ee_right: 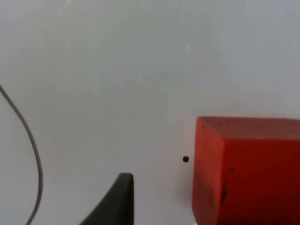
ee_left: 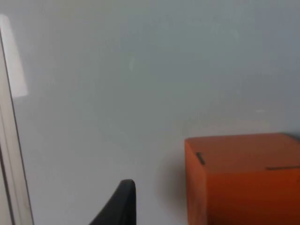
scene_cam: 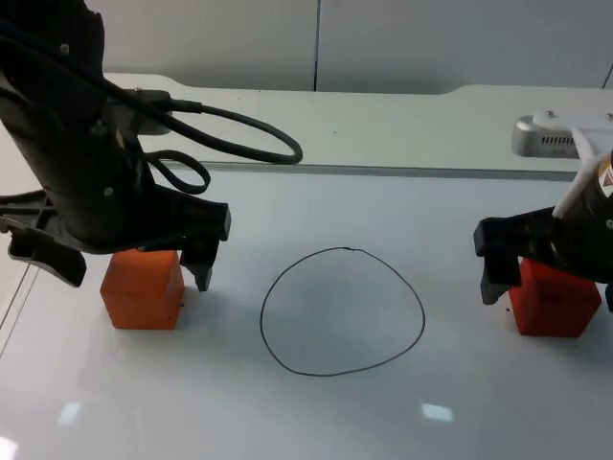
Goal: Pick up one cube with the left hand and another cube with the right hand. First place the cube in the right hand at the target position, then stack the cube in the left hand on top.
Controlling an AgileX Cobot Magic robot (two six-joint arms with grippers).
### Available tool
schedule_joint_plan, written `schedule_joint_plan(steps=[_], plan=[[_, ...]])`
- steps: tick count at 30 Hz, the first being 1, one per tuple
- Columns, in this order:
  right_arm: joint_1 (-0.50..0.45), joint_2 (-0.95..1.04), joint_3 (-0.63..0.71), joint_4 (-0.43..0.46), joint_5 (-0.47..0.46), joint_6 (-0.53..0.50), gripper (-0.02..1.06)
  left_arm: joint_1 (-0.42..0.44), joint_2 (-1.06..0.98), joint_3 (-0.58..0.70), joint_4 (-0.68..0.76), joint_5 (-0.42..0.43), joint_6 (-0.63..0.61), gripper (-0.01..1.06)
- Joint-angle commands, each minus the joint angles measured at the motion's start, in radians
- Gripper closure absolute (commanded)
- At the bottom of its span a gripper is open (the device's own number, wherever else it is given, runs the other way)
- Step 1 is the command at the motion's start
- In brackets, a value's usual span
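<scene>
White table top [scene_cam: 316, 422] with a grey partition wall behind it and a thin drawn circle [scene_cam: 342, 311] in the middle as the target spot. No containers anywhere, so nothing to report there.

Looks like the pick-up step: the left gripper [scene_cam: 134, 264] has its fingers spread wide around the orange cube [scene_cam: 142, 288], one finger [scene_cam: 202, 271] just beside it, not clamped yet. The right gripper [scene_cam: 546, 278] is low over the red cube [scene_cam: 553, 298], fingers open, cube between them but not squeezed. Next, I reckon both need to close squarely before lifting toward the circle.
</scene>
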Motion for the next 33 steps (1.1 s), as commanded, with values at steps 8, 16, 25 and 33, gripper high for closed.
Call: schedule_joint_plan(steps=[8, 16, 25, 33], plan=[[0.006, 0.023, 0.004, -0.008, -0.061, 0.036, -0.01, -0.008, -0.001, -0.006, 0.011, -0.012, -0.011, 0.00], [0.006, 0.023, 0.004, -0.052, -0.071, 0.074, 0.14, -0.008, -0.001, -0.006, 0.011, -0.014, -0.011, 0.08], [0.003, 0.021, 0.004, -0.241, -0.013, 0.289, 1.04, -0.008, 0.010, -0.006, 0.079, 0.039, -0.143, 1.05], [0.003, -0.085, -0.003, -0.269, -0.025, 0.289, 1.04, -0.006, -0.072, -0.008, 0.251, 0.070, -0.171, 1.05]])
